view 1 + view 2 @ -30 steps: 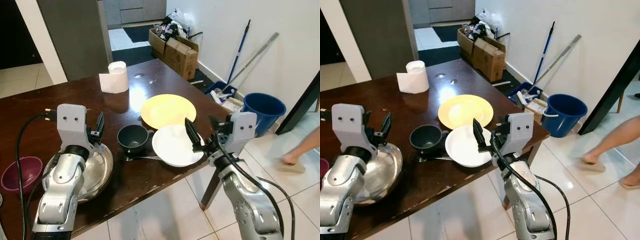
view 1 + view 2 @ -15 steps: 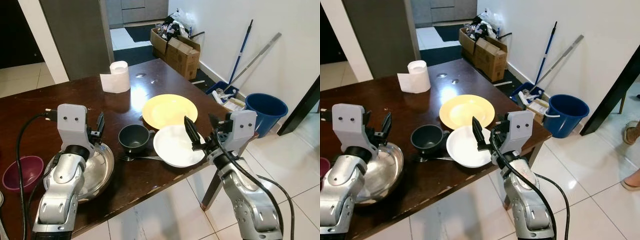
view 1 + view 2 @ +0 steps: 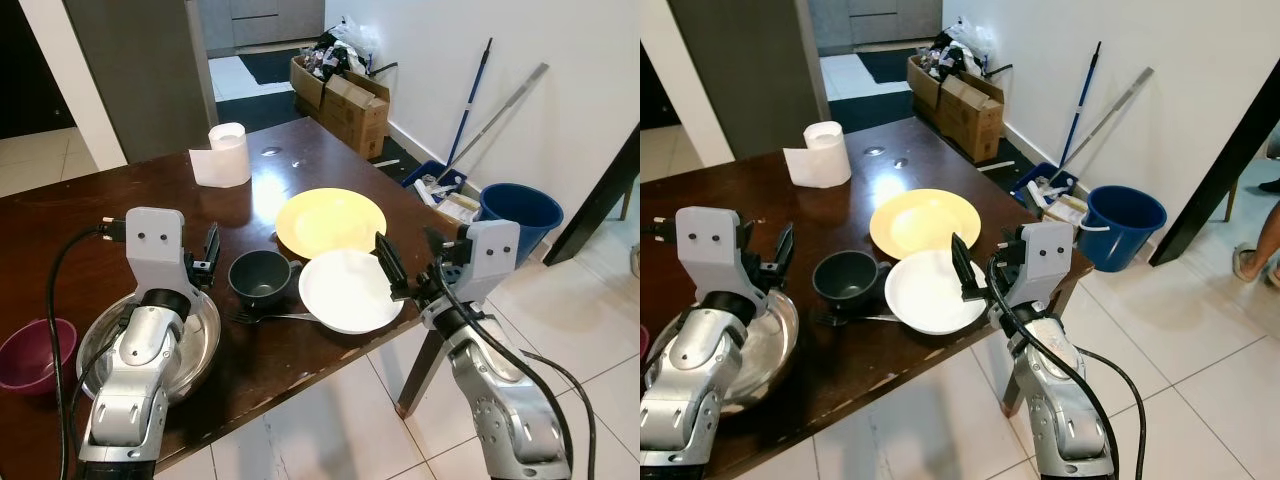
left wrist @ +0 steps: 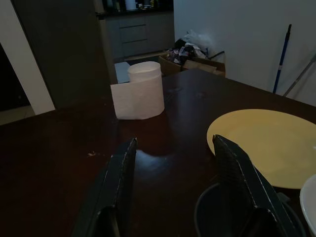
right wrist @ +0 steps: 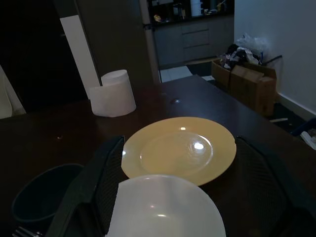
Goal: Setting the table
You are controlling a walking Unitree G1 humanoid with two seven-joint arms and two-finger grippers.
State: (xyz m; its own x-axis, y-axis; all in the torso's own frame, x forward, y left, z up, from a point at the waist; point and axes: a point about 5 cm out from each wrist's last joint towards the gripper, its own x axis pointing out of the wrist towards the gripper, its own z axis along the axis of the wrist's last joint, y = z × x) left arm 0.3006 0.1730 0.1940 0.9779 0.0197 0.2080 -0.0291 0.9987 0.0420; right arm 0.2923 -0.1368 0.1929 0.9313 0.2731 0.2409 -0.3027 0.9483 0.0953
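Note:
On the dark wooden table a yellow plate lies near the right edge. A white plate sits just in front of it. Left of that stands a dark cup, with a fork lying before it. My right gripper hovers open at the white plate's right rim, and the white plate lies below its fingers. My left gripper is open above a steel bowl, pointing toward the back of the table. Neither holds anything.
A purple bowl sits at the table's left front, and a paper towel roll stands at the back. Beyond the right edge are a blue bucket, mop handles and cardboard boxes. A person's leg is at far right.
The head view has shifted slightly. The person on the right has walked further right across the floor. Both grippers keep their places and stay open.

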